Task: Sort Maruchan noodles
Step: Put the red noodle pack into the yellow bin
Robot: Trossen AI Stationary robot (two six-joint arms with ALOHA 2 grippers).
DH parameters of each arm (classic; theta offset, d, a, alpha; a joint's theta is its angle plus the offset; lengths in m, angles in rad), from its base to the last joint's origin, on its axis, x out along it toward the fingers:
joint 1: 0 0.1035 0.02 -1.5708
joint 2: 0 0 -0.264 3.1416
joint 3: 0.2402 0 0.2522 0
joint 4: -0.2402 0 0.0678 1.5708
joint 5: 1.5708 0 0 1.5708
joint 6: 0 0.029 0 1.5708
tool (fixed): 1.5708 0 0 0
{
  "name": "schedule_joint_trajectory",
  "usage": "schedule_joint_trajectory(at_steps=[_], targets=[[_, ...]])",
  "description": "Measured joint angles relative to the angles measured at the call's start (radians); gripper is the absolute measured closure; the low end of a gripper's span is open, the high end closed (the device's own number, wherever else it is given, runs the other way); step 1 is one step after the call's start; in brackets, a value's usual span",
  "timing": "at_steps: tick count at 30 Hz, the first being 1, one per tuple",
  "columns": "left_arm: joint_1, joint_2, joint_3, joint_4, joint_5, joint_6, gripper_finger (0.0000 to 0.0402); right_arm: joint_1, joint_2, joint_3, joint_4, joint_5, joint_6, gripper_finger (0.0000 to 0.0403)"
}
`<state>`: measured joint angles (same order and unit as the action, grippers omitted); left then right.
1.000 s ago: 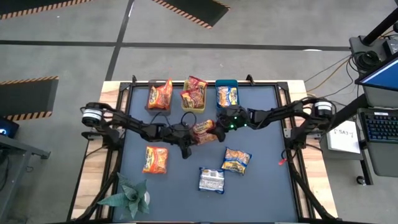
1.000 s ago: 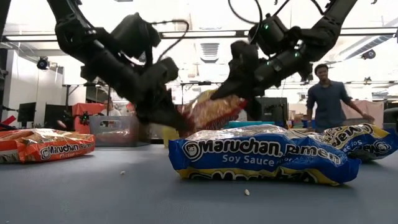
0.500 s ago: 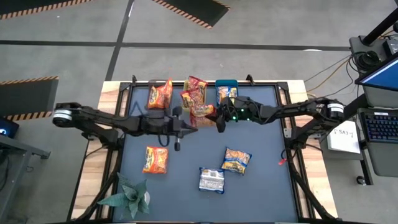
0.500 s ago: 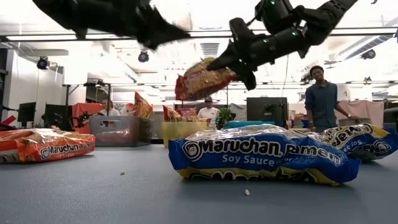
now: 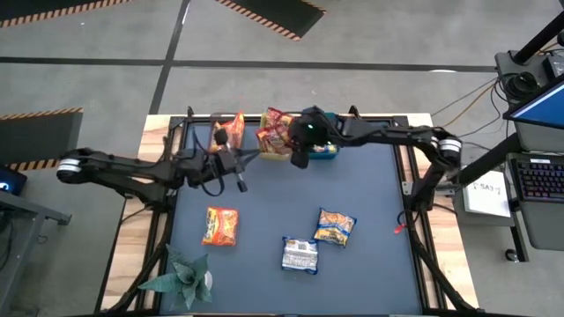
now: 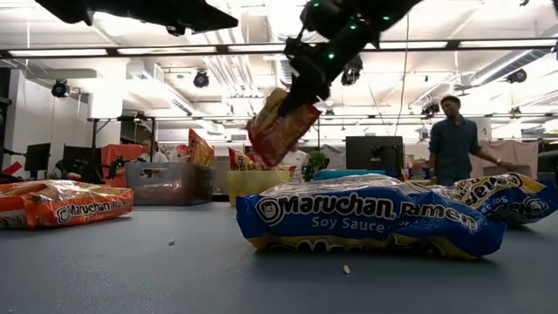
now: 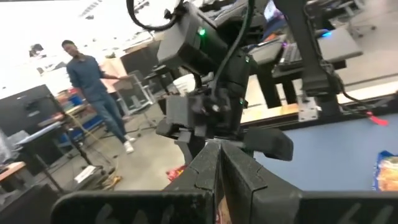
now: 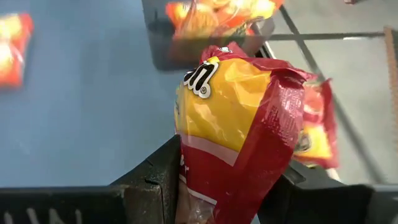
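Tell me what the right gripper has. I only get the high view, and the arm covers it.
Observer: The right gripper is shut on a red and yellow packet; its wrist view shows the packet between the fingers.
Operator: Say whether it is off the table.
Observer: Yes. In the low view the packet hangs in the air, well above the table.
Operator: Report the left gripper.
Observer: The left gripper is shut with nothing in it, going by its wrist view.
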<state>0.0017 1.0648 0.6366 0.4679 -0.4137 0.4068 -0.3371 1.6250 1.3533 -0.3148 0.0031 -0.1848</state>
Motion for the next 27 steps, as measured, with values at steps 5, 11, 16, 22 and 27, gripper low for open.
schedule_joint_trajectory(at_steps=[5, 11, 16, 22, 27], targets=[[-0.001, -0.068, -0.026, -0.017, -0.03, -0.009, 0.0402, -0.025, 0.101, 0.168, -0.151, -0.002, -0.232, 0.0262], [-0.001, -0.13, -0.061, -0.045, -0.032, -0.023, 0.0402, -0.031, 0.206, 0.303, -0.257, -0.001, -0.407, 0.0262], [-0.001, -0.165, -0.087, -0.045, -0.031, -0.023, 0.0402, -0.03, 0.282, 0.406, -0.393, -0.003, -0.452, 0.0262], [-0.001, -0.174, -0.088, -0.042, -0.03, -0.023, 0.0402, -0.03, 0.356, 0.501, -0.419, -0.002, -0.394, 0.0261], [-0.001, -0.173, -0.088, -0.042, -0.03, -0.023, 0.0402, -0.029, 0.419, 0.599, -0.502, -0.002, -0.421, 0.0243]])
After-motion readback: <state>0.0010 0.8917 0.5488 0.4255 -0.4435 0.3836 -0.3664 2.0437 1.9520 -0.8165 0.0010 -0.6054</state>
